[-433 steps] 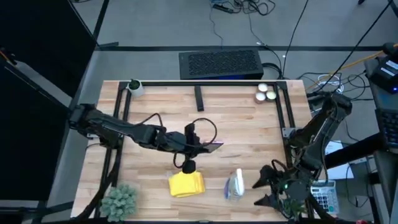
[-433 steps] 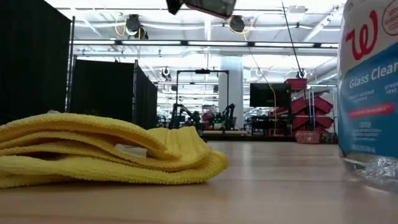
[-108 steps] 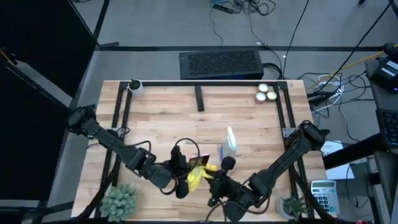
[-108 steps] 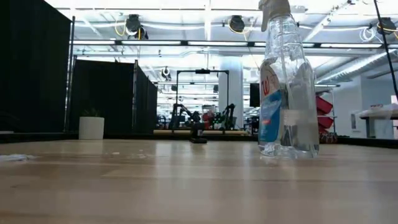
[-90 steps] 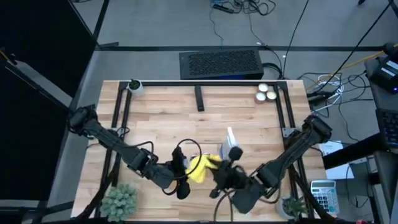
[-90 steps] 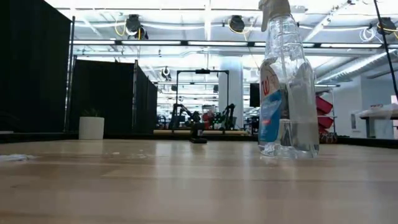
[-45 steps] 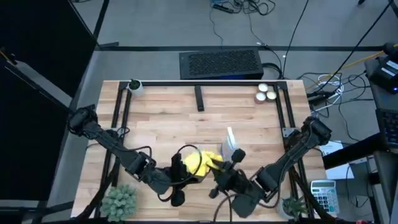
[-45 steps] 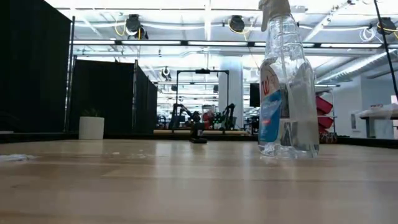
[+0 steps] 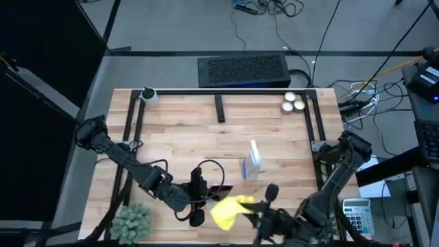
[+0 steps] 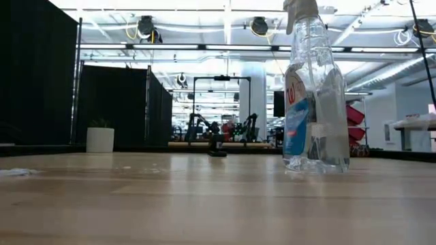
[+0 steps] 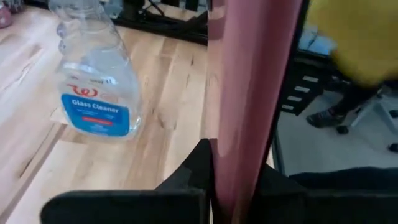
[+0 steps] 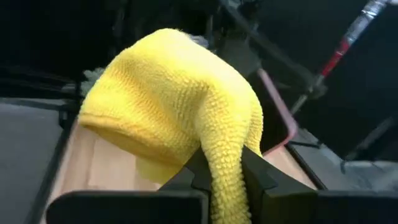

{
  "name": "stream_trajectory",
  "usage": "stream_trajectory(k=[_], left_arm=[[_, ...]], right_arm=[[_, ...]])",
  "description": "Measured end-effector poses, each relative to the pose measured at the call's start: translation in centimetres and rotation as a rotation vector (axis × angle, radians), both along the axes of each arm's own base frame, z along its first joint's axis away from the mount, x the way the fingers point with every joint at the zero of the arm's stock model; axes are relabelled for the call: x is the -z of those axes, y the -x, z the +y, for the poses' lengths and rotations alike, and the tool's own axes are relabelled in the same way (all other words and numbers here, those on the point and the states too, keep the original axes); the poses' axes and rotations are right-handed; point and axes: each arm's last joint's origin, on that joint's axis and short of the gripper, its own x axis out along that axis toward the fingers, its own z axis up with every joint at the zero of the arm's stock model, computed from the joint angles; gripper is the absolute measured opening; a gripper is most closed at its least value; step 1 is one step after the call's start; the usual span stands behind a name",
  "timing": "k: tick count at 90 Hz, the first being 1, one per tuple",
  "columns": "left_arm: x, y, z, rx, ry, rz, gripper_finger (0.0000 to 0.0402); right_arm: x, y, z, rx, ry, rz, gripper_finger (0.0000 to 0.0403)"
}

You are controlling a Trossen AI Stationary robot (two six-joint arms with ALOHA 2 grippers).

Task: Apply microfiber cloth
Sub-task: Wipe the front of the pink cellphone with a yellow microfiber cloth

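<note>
This is a big robot lab or workshop, not a home. The wooden table (image 9: 171, 137) has a black metal frame (image 9: 226, 91) around it and sits on a grey floor with loose cables (image 9: 264, 8) lying about, and the low view looks into a wide hall with bright ceiling lights (image 10: 225, 13), black curtain walls (image 10: 112, 102) and more robot arms (image 10: 204, 129) far off. A calculator (image 9: 357, 213) sits beside the table.

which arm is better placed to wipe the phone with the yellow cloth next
Right. Its end effector is shut on the microfiber cloth, bunched just beside the phone. The left end effector holds that phone by its edge, so it is occupied.
</note>
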Motion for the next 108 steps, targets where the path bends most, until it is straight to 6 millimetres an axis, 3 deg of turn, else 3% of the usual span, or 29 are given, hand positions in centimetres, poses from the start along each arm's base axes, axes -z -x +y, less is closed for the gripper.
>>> stream_trajectory(k=[20,36,60,71,86,96,108], left_arm=[[0.2,-0.3,0.0,-0.014,0.003,-0.006,0.0009],[1.1,-1.0,-0.2,-0.046,-0.002,-0.012,0.0009],[1.7,-1.7,-0.2,-0.059,0.0,-0.015,0.0009],[1.7,-1.7,-0.3,-0.047,0.002,-0.014,0.0009],[2.0,-1.5,-0.7,-0.009,-0.011,0.007,0.0009],[2.3,-1.6,-0.6,-0.012,-0.015,0.013,0.0009],[2.1,-1.7,-0.4,-0.037,-0.008,-0.004,0.0009]], right_arm=[[2.0,-4.7,-2.5,0.057,-0.01,0.02,0.0015],[1.3,-6.3,-3.8,0.059,0.001,-0.013,0.0016],[0.5,-6.3,-4.4,0.184,0.122,-0.026,0.0016],[-0.3,-5.8,-4.2,0.166,0.093,-0.05,0.0016],[0.9,-6.1,-3.2,0.028,-0.013,-0.025,0.0016],[2.0,-6.3,-3.4,0.046,-0.017,0.015,0.0016],[1.4,-6.4,-4.2,0.097,0.04,0.011,0.0016]])
